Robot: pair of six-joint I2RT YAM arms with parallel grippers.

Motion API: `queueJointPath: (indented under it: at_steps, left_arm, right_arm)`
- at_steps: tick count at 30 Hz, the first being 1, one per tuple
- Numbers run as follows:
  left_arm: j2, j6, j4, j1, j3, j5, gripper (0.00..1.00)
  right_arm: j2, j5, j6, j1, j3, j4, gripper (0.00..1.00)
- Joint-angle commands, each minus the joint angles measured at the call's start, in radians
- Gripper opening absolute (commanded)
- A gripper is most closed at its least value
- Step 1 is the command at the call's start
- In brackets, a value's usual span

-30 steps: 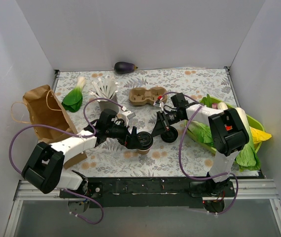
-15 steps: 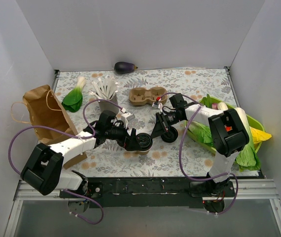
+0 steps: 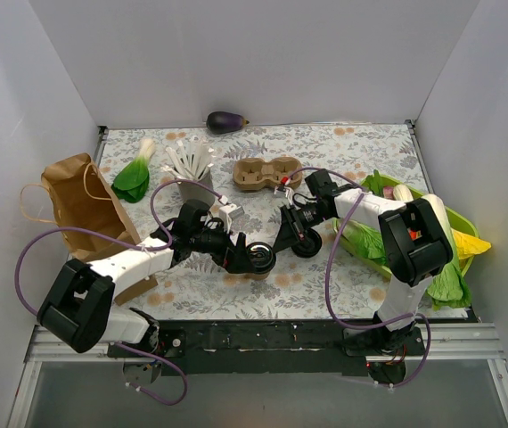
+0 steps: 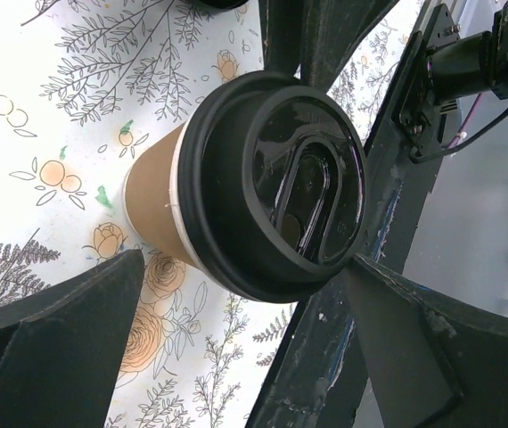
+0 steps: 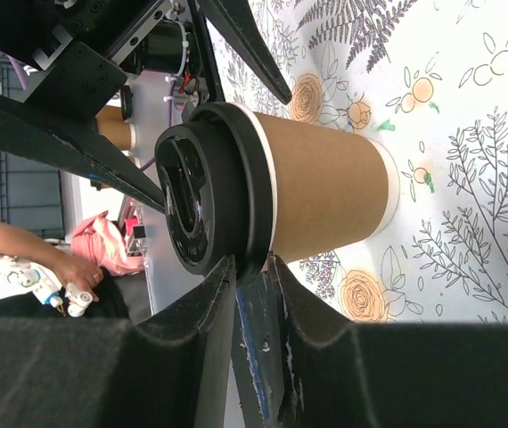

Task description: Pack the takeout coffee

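The takeout coffee is a tan paper cup under a black lid, on the floral cloth near the front centre. In the left wrist view the cup is seen from its lid end. My left gripper is open wide, with one finger on each side of the cup, and I cannot tell whether they touch it. My right gripper reaches in from the right. Its narrow jaws are shut on the rim of the black lid. The brown two-well carrier lies behind, with nothing in it.
A grey cup of white sticks stands behind my left arm. A brown paper bag lies at the left, with a bok choy beside it. An eggplant rests at the back wall. A green tray of vegetables sits at the right.
My left gripper and the cup have barely moved. My right gripper has stayed pinched on the lid rim.
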Motion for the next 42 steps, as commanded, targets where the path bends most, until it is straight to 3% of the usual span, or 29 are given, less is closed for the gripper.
queueJointPath:
  at_steps: [1, 21, 24, 25, 28, 34, 42]
  left_arm:
    - [-0.058, 0.025, -0.011, 0.002, -0.006, 0.023, 0.96]
    - [-0.094, 0.048, -0.051, 0.002, -0.002, 0.008, 0.97]
    - [-0.114, 0.051, -0.08, 0.004, 0.004, -0.003, 0.98]
    - [-0.118, 0.045, -0.086, 0.005, 0.006, -0.006, 0.98]
    - [-0.118, 0.019, -0.088, 0.019, 0.006, 0.003, 0.98]
    - [-0.08, -0.13, -0.01, 0.079, -0.003, 0.097, 0.98]
    - [-0.061, -0.19, 0.046, 0.094, -0.039, 0.123, 0.98]
  right_arm:
    - [-0.046, 0.01, -0.048, 0.019, 0.017, -0.033, 0.29]
    - [-0.042, 0.021, -0.088, 0.031, 0.06, -0.081, 0.32]
    - [-0.053, -0.013, -0.105, 0.03, 0.072, -0.095, 0.43]
    - [-0.058, -0.03, -0.112, 0.028, 0.074, -0.102, 0.62]
    - [-0.056, -0.085, -0.108, 0.028, 0.077, -0.106, 0.89]
    - [-0.02, -0.088, -0.096, 0.03, 0.069, -0.099, 0.95]
    - [0.034, -0.094, -0.066, 0.036, 0.066, -0.08, 0.94]
